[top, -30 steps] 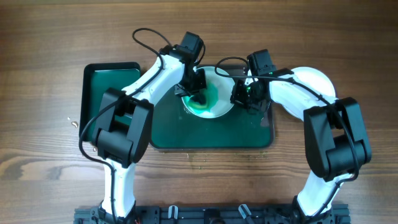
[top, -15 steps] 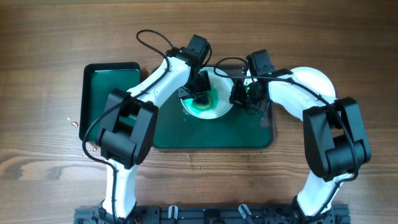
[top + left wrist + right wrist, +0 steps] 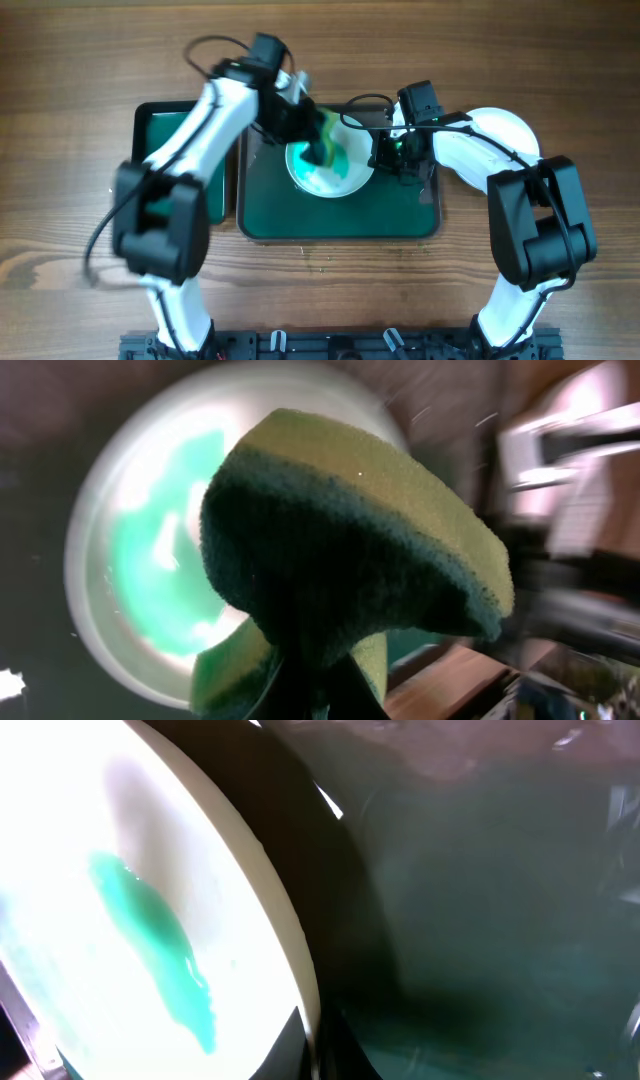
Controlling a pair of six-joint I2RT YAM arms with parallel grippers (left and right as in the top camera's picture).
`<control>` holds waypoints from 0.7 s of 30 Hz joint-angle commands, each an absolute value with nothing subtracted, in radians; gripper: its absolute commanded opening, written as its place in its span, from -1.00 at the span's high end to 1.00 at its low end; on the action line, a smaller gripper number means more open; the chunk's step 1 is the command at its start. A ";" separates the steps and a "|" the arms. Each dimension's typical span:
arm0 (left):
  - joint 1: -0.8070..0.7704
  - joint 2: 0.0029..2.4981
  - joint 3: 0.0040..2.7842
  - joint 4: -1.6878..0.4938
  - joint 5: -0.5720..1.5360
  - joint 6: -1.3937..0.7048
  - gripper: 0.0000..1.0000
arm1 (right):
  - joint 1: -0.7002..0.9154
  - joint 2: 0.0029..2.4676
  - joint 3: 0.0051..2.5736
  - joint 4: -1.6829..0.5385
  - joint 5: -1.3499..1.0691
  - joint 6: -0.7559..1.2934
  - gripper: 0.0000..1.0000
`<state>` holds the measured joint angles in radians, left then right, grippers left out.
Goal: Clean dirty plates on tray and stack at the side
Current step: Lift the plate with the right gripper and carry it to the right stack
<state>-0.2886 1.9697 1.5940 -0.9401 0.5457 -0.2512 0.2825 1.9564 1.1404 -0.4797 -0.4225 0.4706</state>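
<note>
One white plate (image 3: 322,176) with a teal-green smear lies on the large dark green tray (image 3: 340,218). My left gripper (image 3: 312,130) is shut on a yellow-and-green sponge (image 3: 327,140) over the plate's far edge. In the left wrist view the sponge (image 3: 340,540) fills the middle, with the smeared plate (image 3: 140,560) behind it and the gripper (image 3: 310,695) pinching it. My right gripper (image 3: 385,156) is shut on the plate's right rim. The right wrist view shows the gripper (image 3: 315,1045) clamped on the rim (image 3: 290,935), beside the teal smear (image 3: 150,940). Another white plate shows right of the tray, partly under my right arm.
A smaller, narrower green tray (image 3: 165,130) lies left of the large one, partly under my left arm. The large tray's dark floor (image 3: 480,920) shows right of the plate. Both arms and their cables crowd the tray's far side. A few crumbs lie on the wooden table (image 3: 115,195).
My left arm has swung out to the left and the sponge has risen from the plate's middle. The right gripper still holds the rim.
</note>
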 commanded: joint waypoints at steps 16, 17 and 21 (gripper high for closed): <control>-0.232 1.762 1.580 -1.068 0.203 -0.379 0.92 | 0.612 1.406 1.102 -0.702 0.778 0.422 0.91; -0.232 1.764 1.580 -1.068 0.203 -0.379 0.92 | 0.639 1.395 1.102 -0.709 0.844 0.426 0.92; -0.232 1.764 1.580 -1.068 0.196 -0.379 0.92 | 0.739 1.374 1.102 -0.712 1.081 0.419 0.92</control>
<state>-0.2287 1.7565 1.5875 -1.0676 0.2203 -0.3614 0.6762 1.4017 1.1011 -0.7113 0.7555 0.4068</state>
